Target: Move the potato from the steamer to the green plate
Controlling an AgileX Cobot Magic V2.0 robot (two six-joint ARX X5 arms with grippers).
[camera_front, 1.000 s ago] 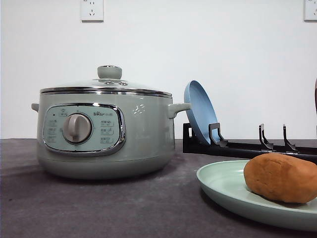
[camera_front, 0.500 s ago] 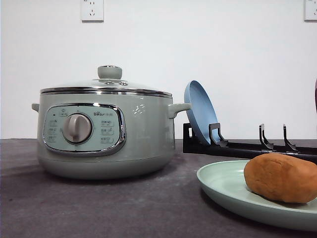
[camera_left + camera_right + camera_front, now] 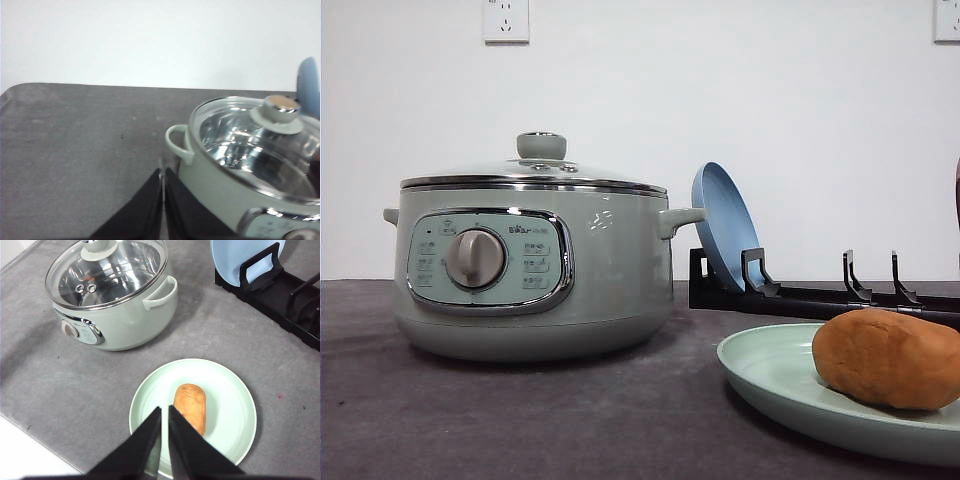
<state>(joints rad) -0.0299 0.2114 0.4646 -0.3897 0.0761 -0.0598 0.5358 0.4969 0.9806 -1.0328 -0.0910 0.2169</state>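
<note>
Fingers on both arms are pressed together and hold nothing: right gripper (image 3: 164, 440) hangs above the potato (image 3: 190, 405), which lies on the plate (image 3: 230, 390). Job looks done.

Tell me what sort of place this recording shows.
Likely a mock kitchen tabletop in a lab: a steamer with its glass lid on, a black dish rack holding a blue plate, and a bare white wall with sockets.
</note>
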